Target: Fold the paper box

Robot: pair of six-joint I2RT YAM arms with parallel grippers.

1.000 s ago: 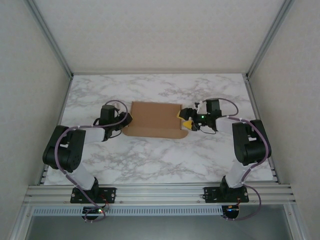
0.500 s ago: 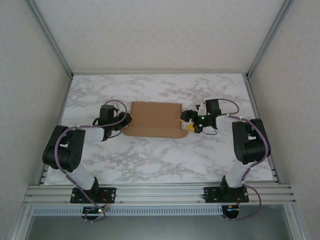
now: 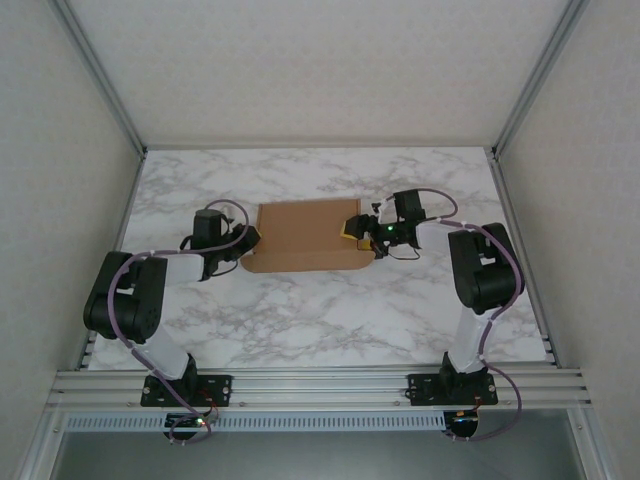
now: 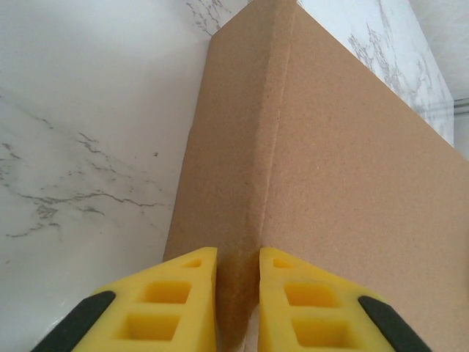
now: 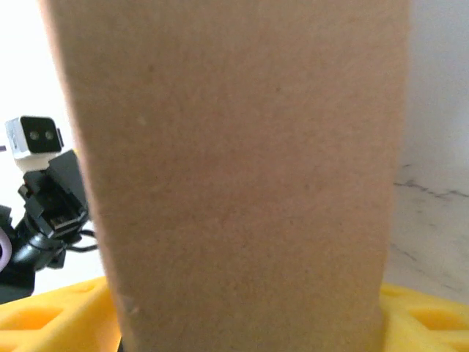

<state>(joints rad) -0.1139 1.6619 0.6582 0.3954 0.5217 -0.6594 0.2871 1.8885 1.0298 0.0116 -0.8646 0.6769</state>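
Since your left gripper (image 4: 238, 257) pinches a box (image 4: 352, 183) fold between its jaws while the right gripper (image 5: 245, 323) straddles the end, its grip unclear, uneven pulling could tear it.

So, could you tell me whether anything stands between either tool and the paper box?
Nothing visible does: the left tool pinches the paper box by its left edge, and the right tool straddles its right flap.

right hand (image 3: 353, 232) | moved left, now straddling paper box (image 3: 300, 238) right end
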